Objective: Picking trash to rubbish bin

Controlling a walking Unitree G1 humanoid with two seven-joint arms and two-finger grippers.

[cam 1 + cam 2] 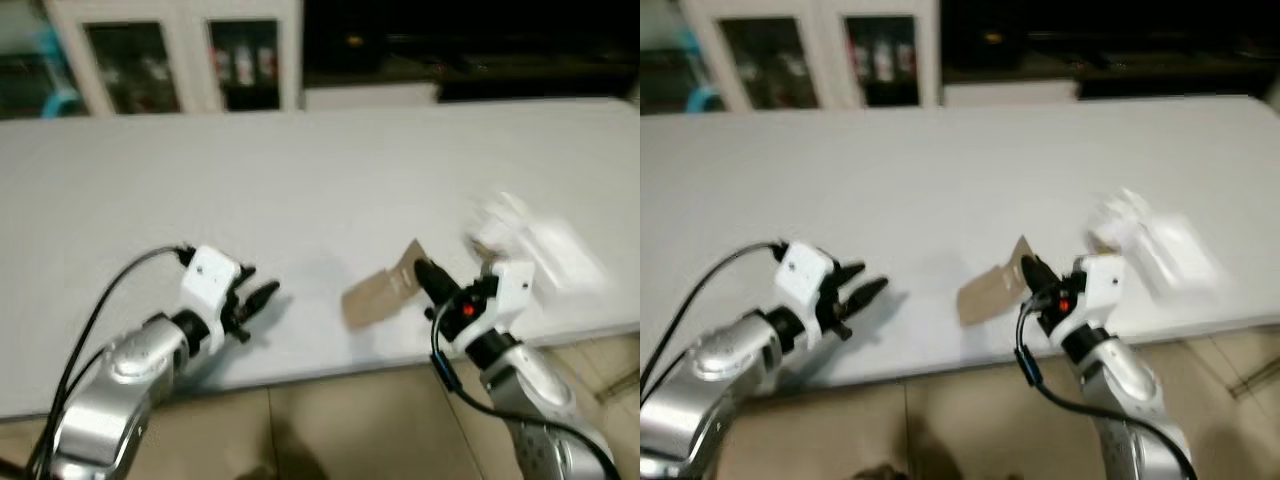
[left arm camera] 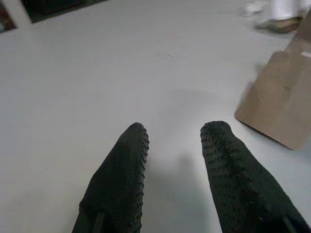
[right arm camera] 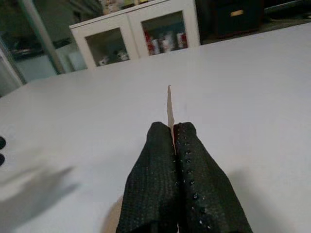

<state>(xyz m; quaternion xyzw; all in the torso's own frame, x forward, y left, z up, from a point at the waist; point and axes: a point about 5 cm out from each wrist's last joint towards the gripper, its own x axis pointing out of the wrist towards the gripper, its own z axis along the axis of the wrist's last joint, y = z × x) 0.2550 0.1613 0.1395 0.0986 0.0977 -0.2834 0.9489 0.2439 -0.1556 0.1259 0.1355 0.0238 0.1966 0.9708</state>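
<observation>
Where the white desk [image 1: 320, 180] meets its near edge, the right hand [image 1: 428, 275] has its two black fingers [image 3: 167, 160] pressed together on a piece of brown card [image 1: 383, 290]. The right wrist view shows the card's thin edge standing up between the fingertips. The card lies near the middle of the desk's near edge, tilted, with its far corner raised at the hand and its left part down on the desk.

The left hand [image 1: 258, 297] hovers low over the desk to the left of the card, apart from it. Its fingers [image 2: 129, 160] are spread with a clear gap between them and nothing held; bare desk shows in the gap. In the left wrist view the card stands just beyond the fingertips, off to one side.

To the right of the card, farther back, lies a blurred white thing [image 1: 535, 245], perhaps crumpled paper or plastic; what it is cannot be told. Beyond the far edge of the desk stands a white cabinet [image 1: 170, 60] with glass doors. Tiled floor [image 1: 350, 430] shows below the near edge.
</observation>
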